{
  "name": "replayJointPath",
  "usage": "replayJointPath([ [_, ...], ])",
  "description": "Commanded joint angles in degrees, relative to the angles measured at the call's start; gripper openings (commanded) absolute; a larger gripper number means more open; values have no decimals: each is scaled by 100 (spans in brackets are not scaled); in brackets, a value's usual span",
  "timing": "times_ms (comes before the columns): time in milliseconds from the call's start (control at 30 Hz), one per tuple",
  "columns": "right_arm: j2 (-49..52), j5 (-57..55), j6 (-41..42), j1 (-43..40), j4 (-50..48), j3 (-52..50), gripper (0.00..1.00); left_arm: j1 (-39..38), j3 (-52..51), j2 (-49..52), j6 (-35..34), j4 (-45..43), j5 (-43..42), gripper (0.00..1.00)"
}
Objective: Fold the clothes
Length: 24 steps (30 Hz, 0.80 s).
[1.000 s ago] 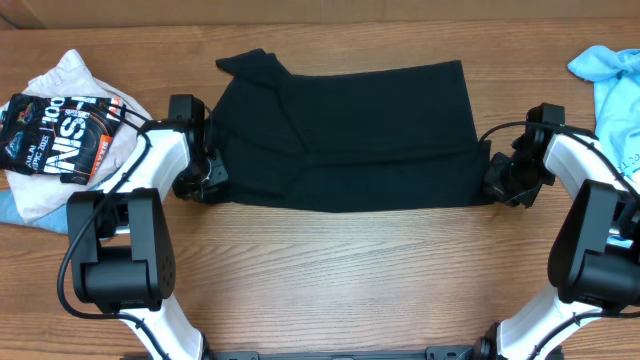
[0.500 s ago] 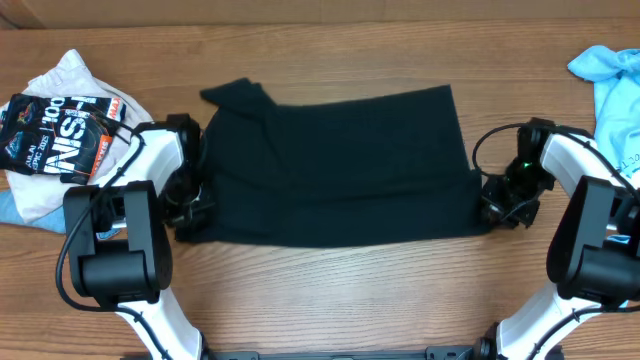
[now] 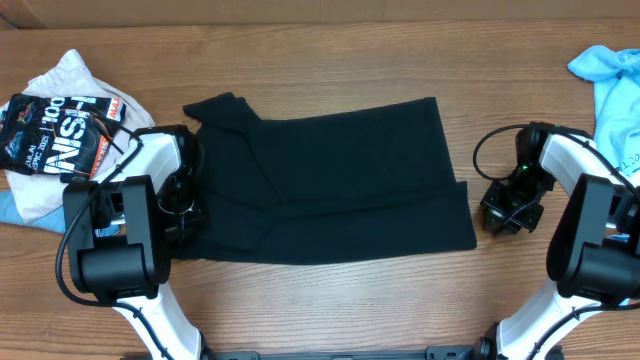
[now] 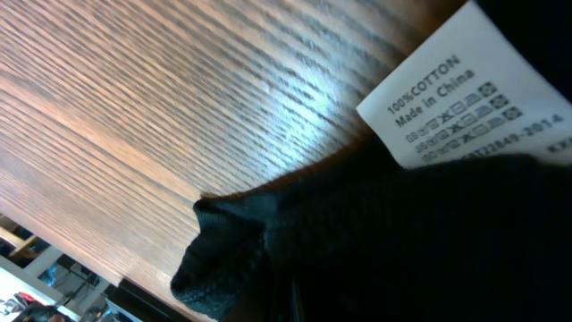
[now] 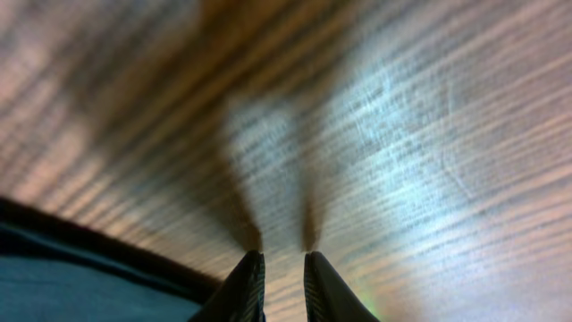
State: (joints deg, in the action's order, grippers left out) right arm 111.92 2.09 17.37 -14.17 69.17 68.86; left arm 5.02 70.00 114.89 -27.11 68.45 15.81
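Note:
The plain black shirt lies flat, folded into a rough rectangle, in the middle of the wooden table. My left gripper sits at the shirt's left edge and is shut on the fabric. In the left wrist view the black cloth covers the lower right, hides the fingers, and shows its white tag. My right gripper stands just right of the shirt's right edge, apart from it. In the right wrist view this gripper is slightly open and empty over bare wood, with the shirt's edge at lower left.
A pile at the left holds a black tee with white and red lettering on white cloth. A light blue T-shirt lies at the far right. Bare wood runs along the front.
The shirt has slid left and toward the front with my left gripper. My right gripper has let go of the right edge and now stands apart from it.

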Motion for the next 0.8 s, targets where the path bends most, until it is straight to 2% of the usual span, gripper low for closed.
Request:
replayJointPath([
  [0,-396,-26,48,-13,-155,-17,19,59,63,-162,-133,-101,240,6],
  [100,-811,63,50,-13,-313,90,19,59,262,-380,-120,-87,236,13],
  [200,-1252,212,46,-13,-457,302,19,55,452,-737,-120,-81,122,44],
  [267,-1502,374,17,-7,-605,433,19,52,557,-1005,-118,-103,-20,54],
  [333,-1687,678,-179,28,-828,546,21,55,634,-1261,-120,-122,-107,58],
  [467,-1770,1355,-831,256,-1491,678,38,55,667,-1698,-118,-339,-422,66],
  [767,-1056,1178,-1333,1248,-3611,675,65,52,664,-1709,514,-1810,-1606,75],
])
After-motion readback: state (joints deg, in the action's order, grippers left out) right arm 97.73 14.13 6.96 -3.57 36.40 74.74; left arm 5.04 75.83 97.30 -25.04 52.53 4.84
